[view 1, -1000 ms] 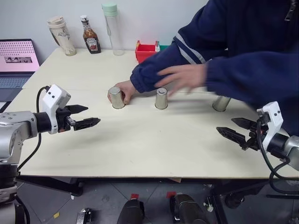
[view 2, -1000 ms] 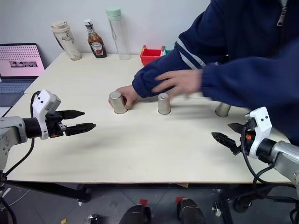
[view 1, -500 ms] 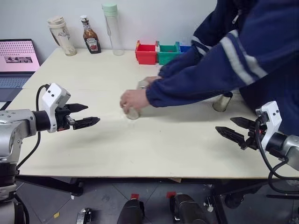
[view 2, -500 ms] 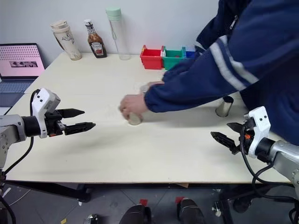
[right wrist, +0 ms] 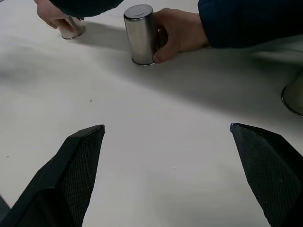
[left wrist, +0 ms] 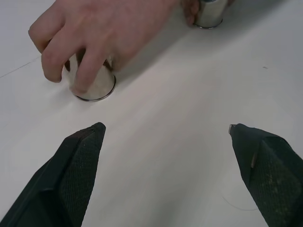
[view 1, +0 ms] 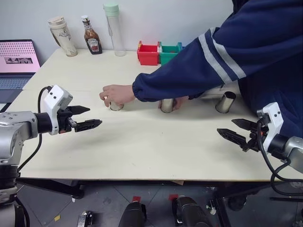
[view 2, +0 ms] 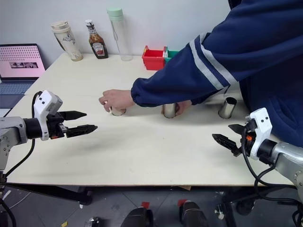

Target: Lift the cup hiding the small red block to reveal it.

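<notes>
A pale table takes up most of the head views. A person in a dark blue sleeve with white stripes leans in from the upper right of the frame, arms crossed over the tabletop.

Three steel cups stand upside down in a row across the middle of the frame. The person's hand covers the left cup from above. Their other hand holds the side of the middle cup. The right cup stands alone, untouched, at centre right. The small red block cannot be seen; which cup covers it cannot be told.

The left gripper hangs at the left edge, fingers spread apart and empty, tips aimed toward the centre; the left cup lies up and to the right of it, well apart. The right gripper sits at lower right, fingers released wide and empty, with the right cup just above it in the frame.

Along the top edge stand a laptop, a beige tumbler, a ketchup bottle, a clear bottle with a green cap, a red bin and a green bin.
</notes>
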Controlling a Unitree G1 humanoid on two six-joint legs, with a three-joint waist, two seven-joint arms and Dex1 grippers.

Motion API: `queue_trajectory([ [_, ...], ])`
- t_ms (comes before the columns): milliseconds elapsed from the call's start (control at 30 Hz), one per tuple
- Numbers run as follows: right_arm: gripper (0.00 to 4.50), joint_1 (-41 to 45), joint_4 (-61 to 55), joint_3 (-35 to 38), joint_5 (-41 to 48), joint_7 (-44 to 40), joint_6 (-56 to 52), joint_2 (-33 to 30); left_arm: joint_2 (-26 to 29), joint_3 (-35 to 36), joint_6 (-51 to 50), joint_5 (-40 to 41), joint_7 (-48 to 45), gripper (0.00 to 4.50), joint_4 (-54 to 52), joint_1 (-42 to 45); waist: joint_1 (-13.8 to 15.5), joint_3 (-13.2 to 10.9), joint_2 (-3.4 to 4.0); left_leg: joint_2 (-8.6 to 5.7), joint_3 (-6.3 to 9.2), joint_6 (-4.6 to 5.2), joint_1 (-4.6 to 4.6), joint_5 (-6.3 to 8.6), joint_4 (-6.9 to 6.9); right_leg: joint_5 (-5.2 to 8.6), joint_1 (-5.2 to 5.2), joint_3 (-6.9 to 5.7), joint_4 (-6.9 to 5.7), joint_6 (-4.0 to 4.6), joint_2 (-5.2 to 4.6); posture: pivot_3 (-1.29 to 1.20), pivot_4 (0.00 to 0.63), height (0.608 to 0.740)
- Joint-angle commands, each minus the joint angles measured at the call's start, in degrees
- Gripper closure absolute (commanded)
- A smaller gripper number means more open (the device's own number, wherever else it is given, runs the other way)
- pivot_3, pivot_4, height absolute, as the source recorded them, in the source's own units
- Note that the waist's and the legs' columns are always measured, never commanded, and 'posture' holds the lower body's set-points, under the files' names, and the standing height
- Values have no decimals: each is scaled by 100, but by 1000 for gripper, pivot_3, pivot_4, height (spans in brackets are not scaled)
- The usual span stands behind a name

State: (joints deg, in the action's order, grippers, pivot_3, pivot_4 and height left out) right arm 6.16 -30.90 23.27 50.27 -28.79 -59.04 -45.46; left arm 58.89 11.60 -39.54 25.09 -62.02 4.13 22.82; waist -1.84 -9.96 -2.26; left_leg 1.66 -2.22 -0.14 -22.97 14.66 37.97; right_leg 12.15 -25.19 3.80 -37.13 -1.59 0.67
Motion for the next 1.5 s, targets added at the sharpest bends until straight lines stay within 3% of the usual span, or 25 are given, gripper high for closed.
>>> queue_trajectory([
  [33,0,101,-72,10,-9,-97,143,-115,124,132,-14,74,-30,41,-266,21,-1,0,0,0,0,0,0,0,0,0,0,0,0,0,0,0,150,740],
  [167,0,178,-116,-610,-290,-259,359,-90,79,83,-58,100,-1,41,-415,-31,-7,0,0,0,0,0,1,0,0,0,0,0,0,0,0,0,150,740],
  [333,0,776,598,-1897,-1245,-75,1172,717,-395,109,-189,358,324,41,-966,-96,-12,5,-8,4,1,0,5,0,3,0,2,0,-4,1,4,0,150,740],
  [467,0,1766,1956,-2635,-2234,355,2114,1800,-1161,130,-100,534,941,41,-1918,-480,-55,7,-10,0,-9,0,4,-1,10,-5,-1,13,-10,-5,3,0,150,740],
  [600,0,2962,3985,-3073,-3090,339,3286,2681,-1929,-244,382,190,1528,41,-2298,-685,-52,6,-11,1,-12,-2,4,-2,15,-32,2,15,-8,-26,4,0,150,740],
  [933,0,4631,7412,-2898,-3760,-32,4814,3427,-2598,-719,732,-103,2145,41,-2334,-593,-50,8,-12,-3,-14,-2,1,-2,8,-54,0,16,-1,7,3,0,150,740],
  [1267,0,5580,9255,-2655,-4106,-12,5840,3963,-2936,-936,797,-180,2393,41,-2219,-380,-144,6,-10,0,-10,-2,4,-3,8,-55,0,14,-10,9,4,0,150,740],
  [1500,0,5916,9901,-2443,-4269,24,6168,4144,-2932,-983,876,-210,2362,41,-2044,-249,-148,6,-9,0,-8,-2,4,-3,6,-55,0,13,-9,10,4,0,150,740],
])
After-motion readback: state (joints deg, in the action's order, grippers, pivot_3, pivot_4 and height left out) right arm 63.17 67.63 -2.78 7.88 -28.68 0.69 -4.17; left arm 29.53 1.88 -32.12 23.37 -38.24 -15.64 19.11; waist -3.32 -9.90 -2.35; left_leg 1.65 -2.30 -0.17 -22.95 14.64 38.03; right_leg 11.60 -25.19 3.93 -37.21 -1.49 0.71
